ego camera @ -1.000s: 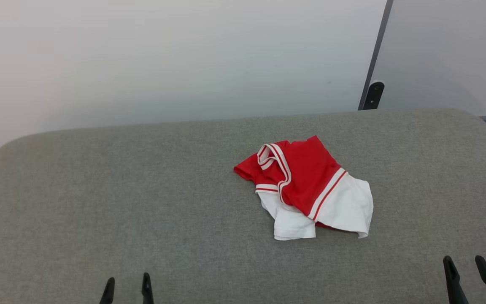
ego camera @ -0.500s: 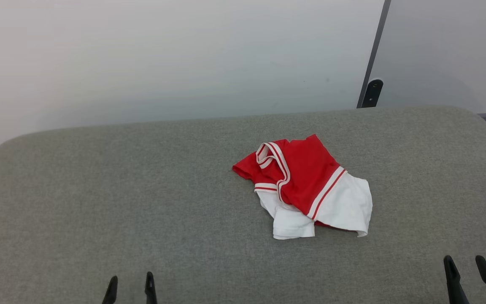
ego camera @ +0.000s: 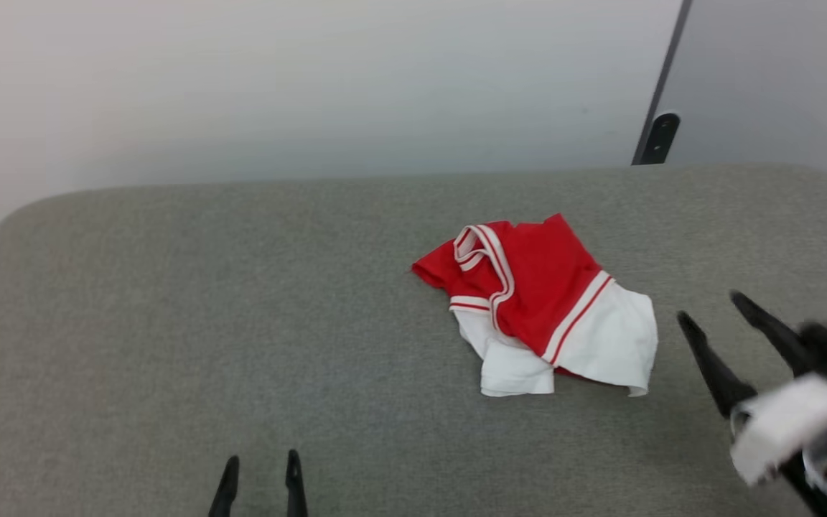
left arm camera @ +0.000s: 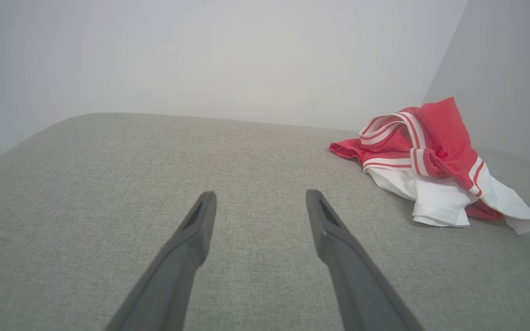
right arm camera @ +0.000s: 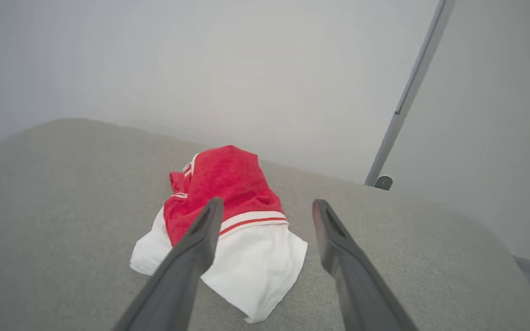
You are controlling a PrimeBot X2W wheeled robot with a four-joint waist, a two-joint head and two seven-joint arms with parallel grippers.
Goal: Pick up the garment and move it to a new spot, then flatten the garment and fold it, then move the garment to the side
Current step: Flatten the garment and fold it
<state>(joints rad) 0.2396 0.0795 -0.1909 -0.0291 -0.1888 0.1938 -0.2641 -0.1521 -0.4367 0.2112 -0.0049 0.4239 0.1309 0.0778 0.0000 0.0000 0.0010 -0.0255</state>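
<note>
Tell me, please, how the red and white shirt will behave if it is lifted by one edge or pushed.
The garment lies crumpled in soft folds, so it is probably floppy and would hang down when lifted. It looks thin, so it is likely light. On the grey woven surface, a push would probably bunch it rather than slide it.

L fingers [ego camera: 295, 485] low, R fingers [ego camera: 709, 359] farther fwd, both jaws wide apart.
</note>
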